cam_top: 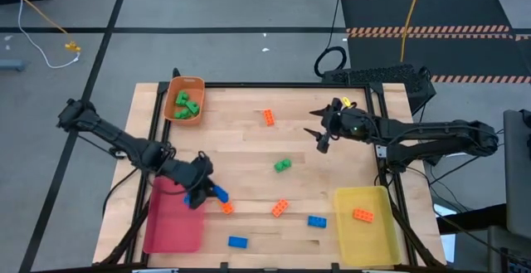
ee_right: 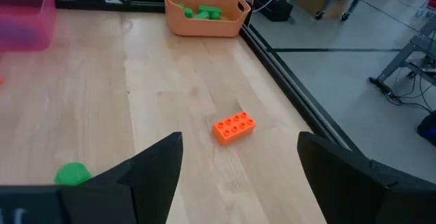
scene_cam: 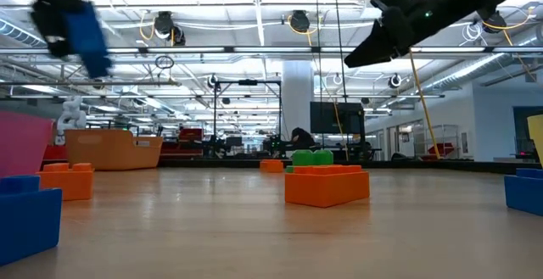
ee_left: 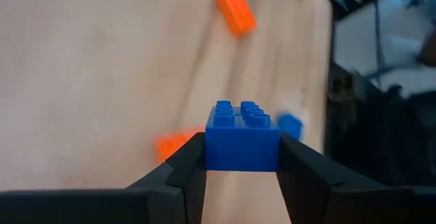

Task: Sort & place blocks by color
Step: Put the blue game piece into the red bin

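Note:
My left gripper (cam_top: 199,193) hovers by the pink tray's right edge (cam_top: 199,223), shut on a blue block (ee_left: 242,139), which also shows raised high in the low view (scene_cam: 86,33). My right gripper (cam_top: 322,138) is open in the air over the table's far right part, with an orange block (ee_right: 234,127) on the wood ahead of its fingers. Loose on the table lie a green block (cam_top: 283,166), orange blocks (cam_top: 280,208) (cam_top: 226,208) and blue blocks (cam_top: 316,221) (cam_top: 238,241). Green blocks (cam_top: 187,104) lie in the orange tray, and one orange block (cam_top: 362,215) lies in the yellow tray. My left gripper pinches the blue block by its two opposite side walls (ee_left: 210,152), one finger (ee_left: 182,169) on each side. The studded top is visible to the wrist camera. The block is lifted clear of the table, high above it in the low view.
The orange tray (cam_top: 197,82) sits at the far left corner, the pink tray along the near left, and the yellow tray (cam_top: 342,231) at the near right. A black frame edges the table. Bare wood lies in the table's middle around the green block.

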### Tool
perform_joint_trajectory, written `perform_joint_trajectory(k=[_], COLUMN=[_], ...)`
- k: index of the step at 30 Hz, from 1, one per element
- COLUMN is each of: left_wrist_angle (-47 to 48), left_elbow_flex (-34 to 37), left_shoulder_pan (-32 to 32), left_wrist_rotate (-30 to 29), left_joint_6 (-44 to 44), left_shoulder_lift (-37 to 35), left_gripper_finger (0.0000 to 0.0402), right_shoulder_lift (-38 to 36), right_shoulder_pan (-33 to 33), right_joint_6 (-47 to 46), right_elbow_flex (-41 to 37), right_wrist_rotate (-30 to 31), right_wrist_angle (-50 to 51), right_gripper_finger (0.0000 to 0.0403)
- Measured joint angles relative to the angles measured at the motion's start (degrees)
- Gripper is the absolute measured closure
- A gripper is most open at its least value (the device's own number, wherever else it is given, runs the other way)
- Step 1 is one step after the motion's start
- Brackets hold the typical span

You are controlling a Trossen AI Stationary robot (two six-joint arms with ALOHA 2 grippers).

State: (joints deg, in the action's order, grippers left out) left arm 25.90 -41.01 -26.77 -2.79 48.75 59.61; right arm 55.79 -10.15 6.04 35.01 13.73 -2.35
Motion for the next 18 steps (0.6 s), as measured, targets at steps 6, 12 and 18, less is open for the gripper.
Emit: perform_joint_trajectory(k=[6,12,18], left_wrist_angle=[2.83,6.79,19.71], left_elbow_flex=[0.02,0.0,0.0], left_shoulder_pan=[-8.53,-15.55,-21.1], left_wrist_rotate=[2.88,4.23,8.96], left_joint_6=[8.19,20.06,33.17], left_shoulder_lift=[-0.99,-3.15,-3.66], left_gripper_finger=[0.0261,0.0261,0.0261], right_shoulder_lift=[-0.11,-0.09,-0.09], right_shoulder_pan=[0.0,0.0,0.0], right_joint_6=[0.08,0.59,0.66], right_elbow_flex=[-0.2,-0.2,-0.2], right_wrist_rotate=[-0.03,-0.23,-0.25], right_wrist_angle=[-1.46,-4.43,-5.98], right_gripper_finger=[0.0117,0.0117,0.0117])
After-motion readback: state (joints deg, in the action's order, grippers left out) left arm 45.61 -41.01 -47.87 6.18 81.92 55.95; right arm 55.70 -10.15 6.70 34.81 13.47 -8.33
